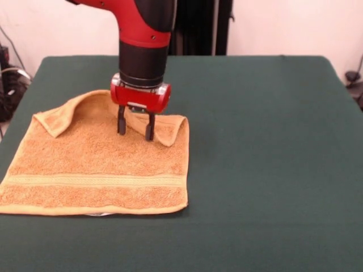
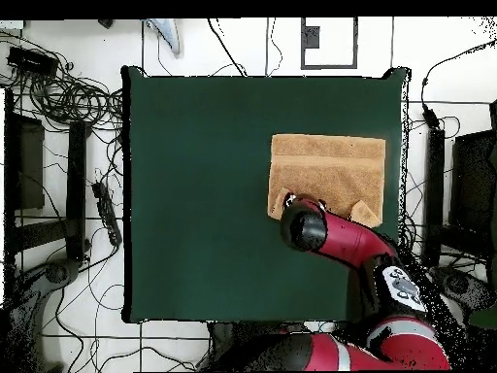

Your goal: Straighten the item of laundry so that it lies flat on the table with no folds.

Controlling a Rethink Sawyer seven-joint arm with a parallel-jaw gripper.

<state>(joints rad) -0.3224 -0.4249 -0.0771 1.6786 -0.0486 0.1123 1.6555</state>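
Note:
The item of laundry (image 1: 96,164) is an orange-tan towel lying on the left part of the green table (image 1: 272,141). Its near edge lies flat, with a woven band running across it. Its far edge is folded over toward the front, with raised flaps at the far left and far right corners. My gripper (image 1: 135,130) points straight down over that folded far edge, open, its two dark fingertips at the cloth beside the right flap. From above, the towel (image 2: 326,171) shows at the table's right side, and the arm covers the gripper and part of the folded edge.
Cables (image 2: 68,97) lie on the floor around the table. The red arm (image 2: 349,243) reaches in over the table's edge next to the towel.

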